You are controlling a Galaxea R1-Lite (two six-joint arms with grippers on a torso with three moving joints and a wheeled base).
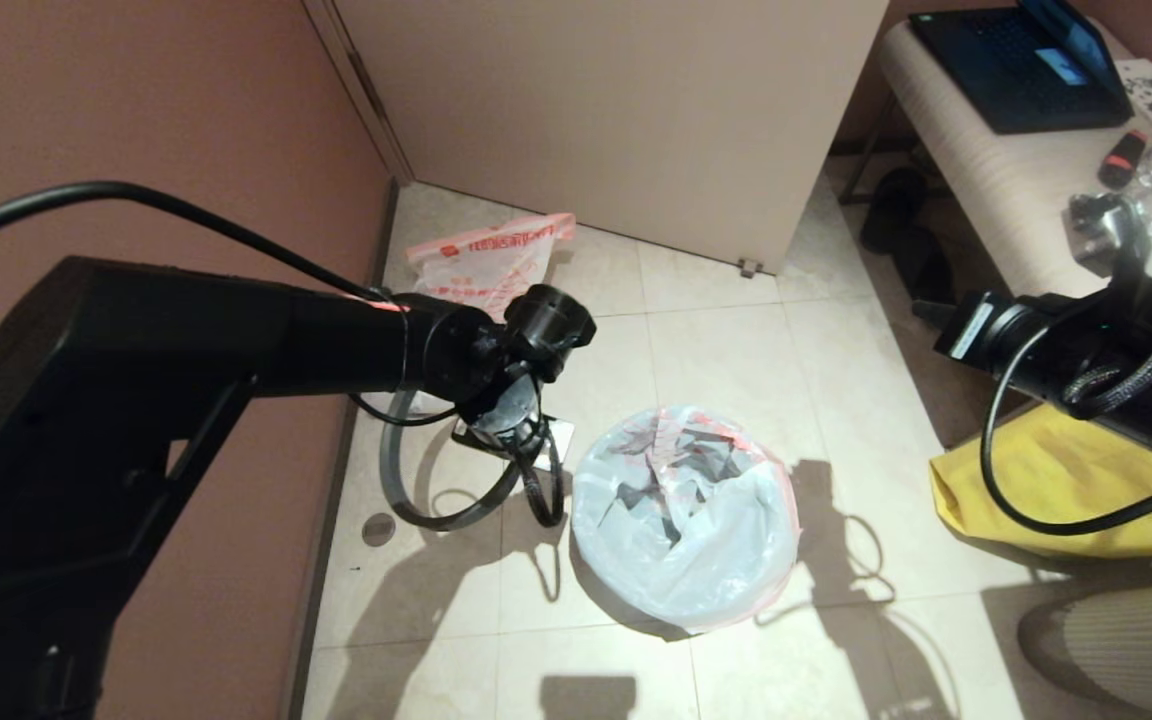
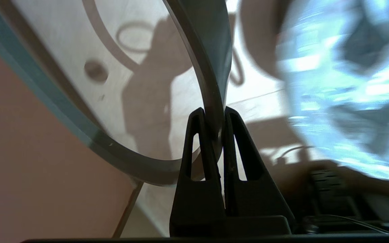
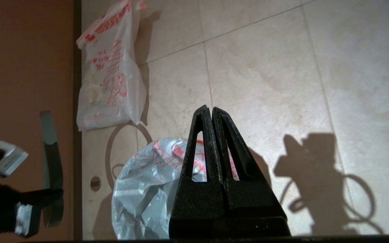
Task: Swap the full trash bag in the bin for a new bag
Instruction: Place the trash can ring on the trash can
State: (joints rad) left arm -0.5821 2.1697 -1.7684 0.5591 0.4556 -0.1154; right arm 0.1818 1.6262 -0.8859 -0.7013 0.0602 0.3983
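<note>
The new bag (image 1: 686, 520) is draped over the bin, crinkly whitish with a pink band, and hides nearly all of it; only dark patches show through the plastic. My left gripper (image 1: 521, 445) hangs just left of the bin, shut on the grey ring (image 1: 406, 500), which dangles above the floor. In the left wrist view the fingertips (image 2: 199, 114) pinch the ring (image 2: 211, 50), with the new bag (image 2: 343, 84) beside it. The full trash bag (image 1: 491, 262) with red print lies by the wall. My right gripper (image 3: 211, 108) is shut and empty, off to the right of the new bag (image 3: 140, 192) and the full trash bag (image 3: 108, 77).
A yellow bag (image 1: 1036, 480) lies on the floor at right under my right arm (image 1: 1086, 370). A bench with a laptop (image 1: 1016, 60) stands at the back right, with dark shoes (image 1: 896, 220) beside it. The brown wall runs along the left, with a floor drain (image 1: 377, 529) near it.
</note>
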